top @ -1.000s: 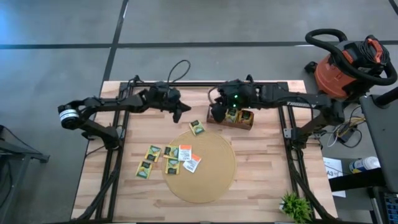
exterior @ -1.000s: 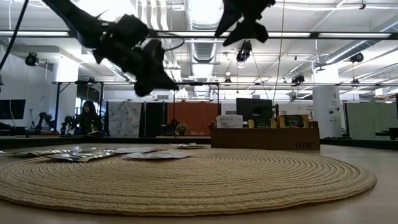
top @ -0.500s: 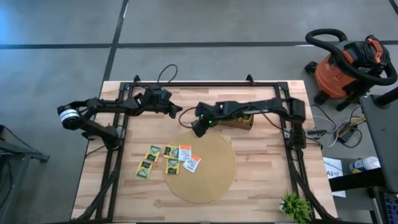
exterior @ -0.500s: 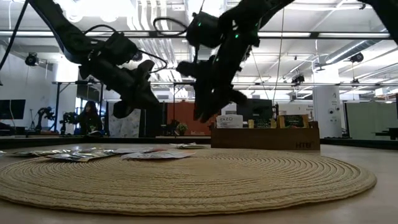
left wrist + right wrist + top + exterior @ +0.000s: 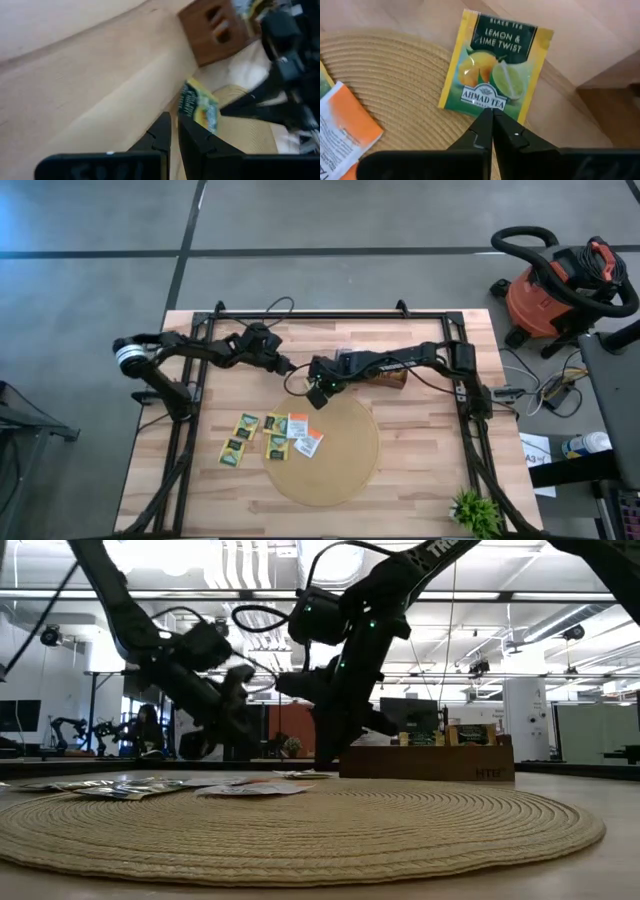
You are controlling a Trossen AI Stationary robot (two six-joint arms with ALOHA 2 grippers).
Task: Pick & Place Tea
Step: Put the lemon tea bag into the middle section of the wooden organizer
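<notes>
sachet: a yellow-and-green lemon & lime tea sachet (image 5: 495, 70) lay half on the far edge of the round mat (image 5: 345, 465), half on bare wood, just beside the wooden box (image 5: 385, 379)
right gripper: the right gripper (image 5: 491, 118) was down at the sachet's near edge with its fingers pressed together; honestly couldn't tell if they had paper between them or just met on top of it
left gripper: the left gripper (image 5: 174, 129) sat close by, tips nearly together, nothing in them
risk: a flat packet on a ribbed mat gives little to bite, so my guess was a lift could come up empty or just shove it off the rim
risk 2: both arms were crowding the same spot, a bump looked possible
other tea: the loose sachets (image 5: 272, 437) were scattered on the mat's left side and the table (image 5: 420, 480)
room: big open workshop with ceiling lights, a person far back, red shop vac (image 5: 555, 285) beside the table
</notes>
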